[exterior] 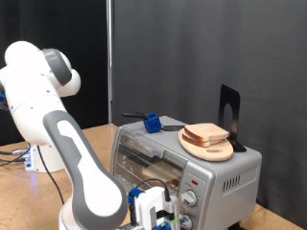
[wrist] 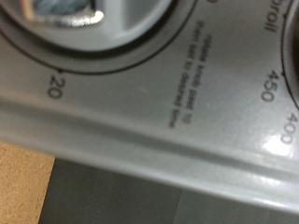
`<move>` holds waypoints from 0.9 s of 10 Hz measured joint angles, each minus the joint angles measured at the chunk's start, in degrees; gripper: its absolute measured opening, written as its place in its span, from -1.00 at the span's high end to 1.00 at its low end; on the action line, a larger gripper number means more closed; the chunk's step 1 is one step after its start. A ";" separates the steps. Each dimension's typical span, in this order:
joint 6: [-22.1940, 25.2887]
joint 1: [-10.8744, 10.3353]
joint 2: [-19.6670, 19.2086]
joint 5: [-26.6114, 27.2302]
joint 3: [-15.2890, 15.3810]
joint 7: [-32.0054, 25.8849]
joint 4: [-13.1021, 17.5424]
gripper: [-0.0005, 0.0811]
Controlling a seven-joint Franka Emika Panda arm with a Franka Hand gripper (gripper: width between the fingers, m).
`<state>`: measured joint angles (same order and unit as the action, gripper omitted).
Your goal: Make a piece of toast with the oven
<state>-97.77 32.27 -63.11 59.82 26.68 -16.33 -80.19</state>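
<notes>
The silver-grey oven (exterior: 230, 177) stands at the exterior view's right with its glass door (exterior: 149, 165) shut. Two pale bread slices lie stacked on a round wooden plate (exterior: 213, 150) on top of the oven. A slice lies behind the glass. My gripper (exterior: 165, 206) is low at the oven's front, right beside the two round knobs (exterior: 190, 199). The wrist view is filled by the oven's panel (wrist: 140, 140) with printed dial numbers, and the edge of a knob (wrist: 70, 14) shows. No fingers show there.
A blue object with a black handle (exterior: 151, 122) and a black upright stand (exterior: 228, 115) sit on the oven's top. The wooden table (exterior: 19, 182) runs to the exterior view's left, with a white item (exterior: 34, 158) and cables. A dark curtain hangs behind.
</notes>
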 joint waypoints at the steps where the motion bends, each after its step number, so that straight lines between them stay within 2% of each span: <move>1: -0.02 0.01 0.00 0.05 0.00 -0.07 -0.02 0.99; 3: -0.03 -0.12 0.13 -0.13 -0.15 3.18 -0.02 0.99; 9: 1.49 -2.55 1.37 -5.72 -2.25 26.00 2.60 0.99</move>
<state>-96.27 29.73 -61.74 54.10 24.44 9.68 -77.59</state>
